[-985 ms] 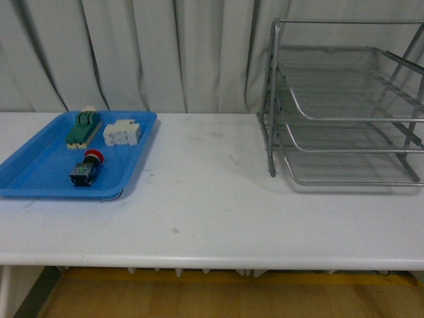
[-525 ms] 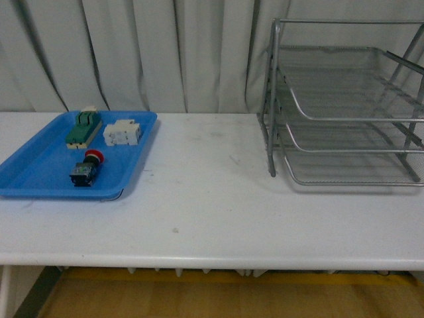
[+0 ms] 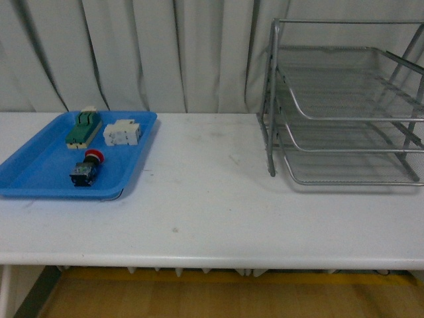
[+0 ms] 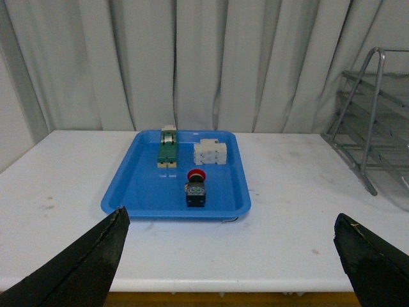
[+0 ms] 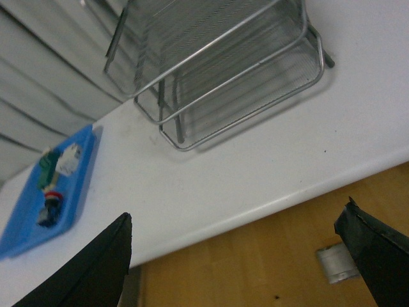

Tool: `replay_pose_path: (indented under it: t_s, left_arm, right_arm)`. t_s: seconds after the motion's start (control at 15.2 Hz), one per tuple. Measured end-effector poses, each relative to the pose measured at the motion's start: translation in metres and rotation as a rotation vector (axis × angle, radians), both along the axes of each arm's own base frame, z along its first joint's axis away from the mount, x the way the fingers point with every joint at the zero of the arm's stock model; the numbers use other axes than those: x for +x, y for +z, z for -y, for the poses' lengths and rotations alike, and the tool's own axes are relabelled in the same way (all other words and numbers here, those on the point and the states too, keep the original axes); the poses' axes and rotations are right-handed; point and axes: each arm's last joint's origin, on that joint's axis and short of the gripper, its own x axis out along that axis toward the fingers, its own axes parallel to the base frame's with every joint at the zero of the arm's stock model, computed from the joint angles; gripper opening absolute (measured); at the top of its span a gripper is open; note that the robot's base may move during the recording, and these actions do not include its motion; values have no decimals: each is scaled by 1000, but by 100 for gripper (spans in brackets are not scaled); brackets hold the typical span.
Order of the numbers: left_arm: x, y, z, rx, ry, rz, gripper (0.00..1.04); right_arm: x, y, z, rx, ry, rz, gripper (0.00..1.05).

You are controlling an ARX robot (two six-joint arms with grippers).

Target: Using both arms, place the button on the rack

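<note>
- Nothing is grasped; I judge this an early moment, with the right arm already moving.
- The small red-capped, black-bodied push-button (image 3: 86, 167) lies in the flat blue plastic tray (image 3: 33, 175) on the white worktop's (image 3: 212, 205) left, well apart from the silver three-tier wire-mesh rack (image 3: 344, 112) at right.
- Left end effector (image 4: 230, 217) and right end effector (image 5: 236, 214): both spread wide, empty.
- Next I'd keep moving the right one.
</note>
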Motion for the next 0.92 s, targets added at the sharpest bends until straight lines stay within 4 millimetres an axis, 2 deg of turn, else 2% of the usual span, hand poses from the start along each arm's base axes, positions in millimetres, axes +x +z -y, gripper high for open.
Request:
replay_pose_path:
  t_s: [0.13, 0.2, 0.33, 0.46, 0.59, 0.92]
  left_arm:
    - [0, 0, 0, 0, 0, 0, 98]
    - [0, 0, 0, 0, 0, 0, 98]
    - [0, 0, 0, 0, 0, 0, 98]
    - [0, 0, 0, 0, 0, 0, 98]
    - [0, 0, 0, 0, 0, 0, 98]
    - [0, 0, 0, 0, 0, 0, 98]
  right_arm:
    - [6, -4, 2, 44, -19, -1, 98]
    - [17, -10, 6, 131, -49, 5, 98]
    - [49, -18, 15, 329, -83, 61, 98]
    - [81, -32, 20, 440, -111, 57, 98]
    - [107, -53, 17, 497, -117, 0, 98]
    - [160, -76, 14, 538, -133, -30, 98]
